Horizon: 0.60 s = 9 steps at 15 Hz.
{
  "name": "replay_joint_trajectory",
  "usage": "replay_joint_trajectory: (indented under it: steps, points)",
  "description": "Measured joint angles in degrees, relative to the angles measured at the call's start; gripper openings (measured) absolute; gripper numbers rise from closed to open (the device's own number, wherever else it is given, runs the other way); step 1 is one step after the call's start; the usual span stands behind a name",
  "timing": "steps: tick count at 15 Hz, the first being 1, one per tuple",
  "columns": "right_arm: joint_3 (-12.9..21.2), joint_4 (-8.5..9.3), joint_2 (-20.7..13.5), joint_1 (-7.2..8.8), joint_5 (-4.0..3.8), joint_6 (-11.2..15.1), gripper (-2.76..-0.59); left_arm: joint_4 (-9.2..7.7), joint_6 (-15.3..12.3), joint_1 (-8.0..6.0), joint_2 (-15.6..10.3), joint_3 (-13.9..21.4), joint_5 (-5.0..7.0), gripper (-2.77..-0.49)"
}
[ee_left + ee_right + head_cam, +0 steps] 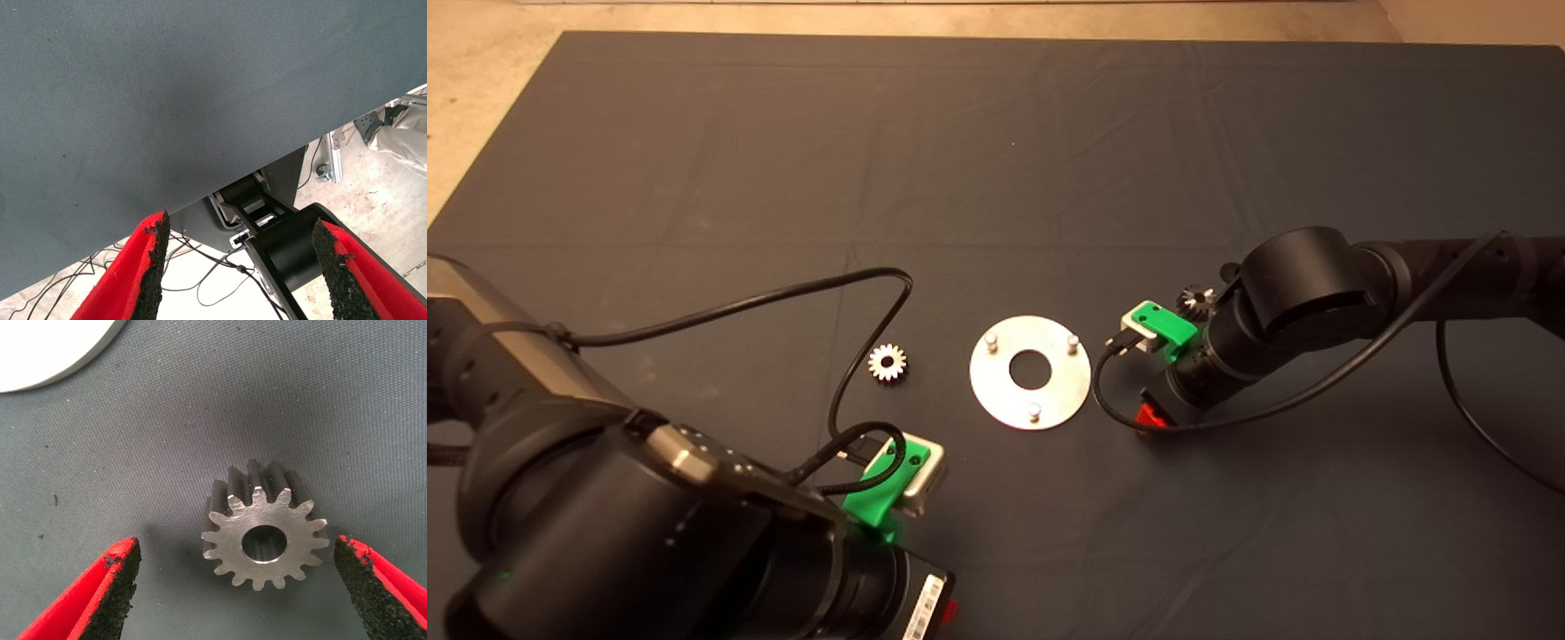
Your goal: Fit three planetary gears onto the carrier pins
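All three carrier pins (1033, 410) stand bare; right gripper (237, 587), jaws apart, straddles a gear (265, 533) at the plate's three o'clock; left gripper (237, 267) idles, jaws apart.

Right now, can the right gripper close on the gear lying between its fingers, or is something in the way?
Probably yes. The right gripper is open, and the gear lies flat on the mat between its pads, touching neither. Nothing else sits in the gap; the carrier disc lies well apart.
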Motion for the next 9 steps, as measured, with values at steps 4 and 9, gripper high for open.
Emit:
replay_joint_trajectory:
  steps: [4, 9]
  points:
    - [0.0, 0.00, 0.0, 0.00, 0.00, -0.3, -1.51, 0.00, 0.0, 0.00, 0.0, 0.0, 0.02, -1.79]
    - [0.0, 0.00, 0.0, 0.02, 0.00, -0.5, -1.53, 0.00, 0.0, 0.00, 0.0, 0.0, 0.00, -1.79]
